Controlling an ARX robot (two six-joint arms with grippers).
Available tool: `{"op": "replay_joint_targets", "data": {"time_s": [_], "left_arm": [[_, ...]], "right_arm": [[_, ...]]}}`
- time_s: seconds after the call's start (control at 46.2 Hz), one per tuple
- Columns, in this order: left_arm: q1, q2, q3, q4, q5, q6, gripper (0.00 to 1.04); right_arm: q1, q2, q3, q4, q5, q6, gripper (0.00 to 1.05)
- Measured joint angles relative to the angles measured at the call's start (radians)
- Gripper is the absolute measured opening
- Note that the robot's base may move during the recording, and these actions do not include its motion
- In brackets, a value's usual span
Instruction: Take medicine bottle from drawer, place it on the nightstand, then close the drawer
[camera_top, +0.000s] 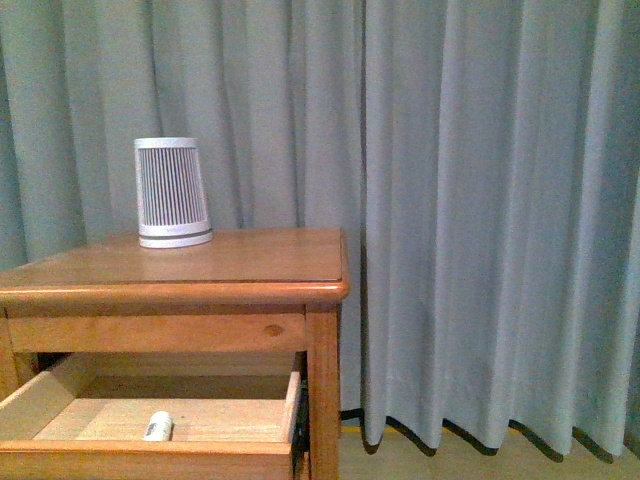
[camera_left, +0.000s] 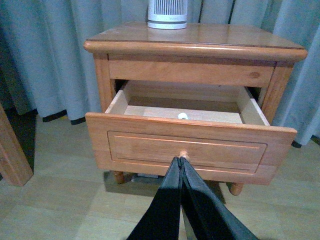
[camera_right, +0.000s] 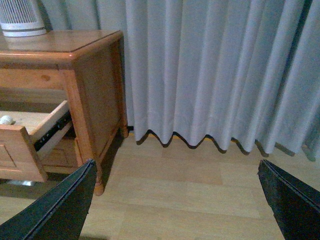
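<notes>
Pressing its fingers together on nothing, the left gripper (camera_left: 180, 161) sits well short of the knob (camera_left: 184, 155) of the open drawer (camera_left: 125, 145). Straight beyond its tips, past the drawer front, the medicine bottle (camera_left: 183, 116) lies inside. Farther still, the nightstand (camera_left: 225, 40) top carries a ribbed device (camera_left: 167, 12). The right gripper (camera_right: 177, 200) is spread wide, well apart from the bottle.

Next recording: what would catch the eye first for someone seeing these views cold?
The nightstand has its upper drawer open, and the tiny white medicine bottle lies on its pale floor. A ribbed white-and-grey device stands at the back of the top. The left gripper is shut, with its tips well in front of the drawer's knob. The right gripper is open over bare floor beside the curtain.
</notes>
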Motion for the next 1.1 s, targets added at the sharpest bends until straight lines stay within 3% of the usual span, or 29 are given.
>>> {"op": "replay_joint_targets", "data": {"time_s": [0.303, 0.411, 0.649, 0.8, 1.103], "left_arm": [[0.000, 0.000, 0.000, 0.000, 0.000, -0.001, 0.03], [0.000, 0.000, 0.000, 0.000, 0.000, 0.000, 0.27], [0.000, -0.001, 0.000, 0.000, 0.003, 0.000, 0.64], [0.000, -0.001, 0.000, 0.000, 0.001, 0.000, 0.99], [0.000, -0.007, 0.000, 0.000, 0.001, 0.003, 0.98]], "right_arm": [[0.000, 0.000, 0.000, 0.000, 0.000, 0.000, 0.98], [0.000, 0.000, 0.000, 0.000, 0.000, 0.000, 0.98], [0.000, 0.000, 0.000, 0.000, 0.004, 0.000, 0.98], [0.000, 0.000, 0.000, 0.000, 0.003, 0.000, 0.98], [0.000, 0.000, 0.000, -0.001, 0.002, 0.000, 0.98]]}}
